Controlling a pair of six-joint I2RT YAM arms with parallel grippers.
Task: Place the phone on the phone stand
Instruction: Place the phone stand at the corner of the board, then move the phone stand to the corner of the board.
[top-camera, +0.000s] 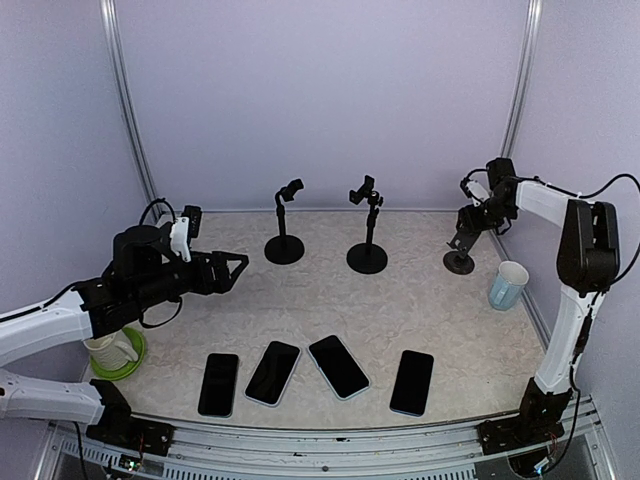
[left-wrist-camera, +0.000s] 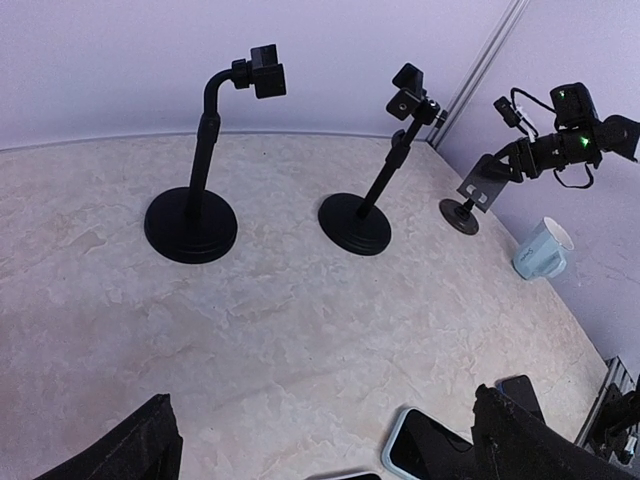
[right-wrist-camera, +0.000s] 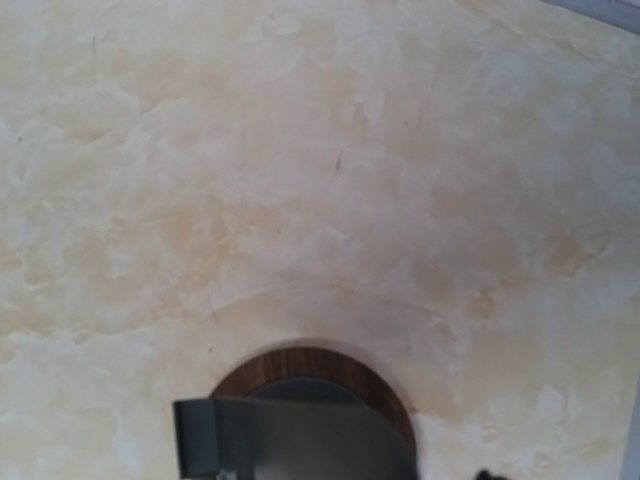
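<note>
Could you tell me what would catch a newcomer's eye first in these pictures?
Four dark phones lie in a row at the front. Behind them rise two tall black stands, and the right gripper hovers at a smaller third stand at far right.

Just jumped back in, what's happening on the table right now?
No phone is on a stand yet: all four phones lie flat along the near edge. The left arm hovers over the left of the table, jaws open and empty. The right arm reaches to the small stand at the far right; whether its jaws grip it is unclear.
</note>
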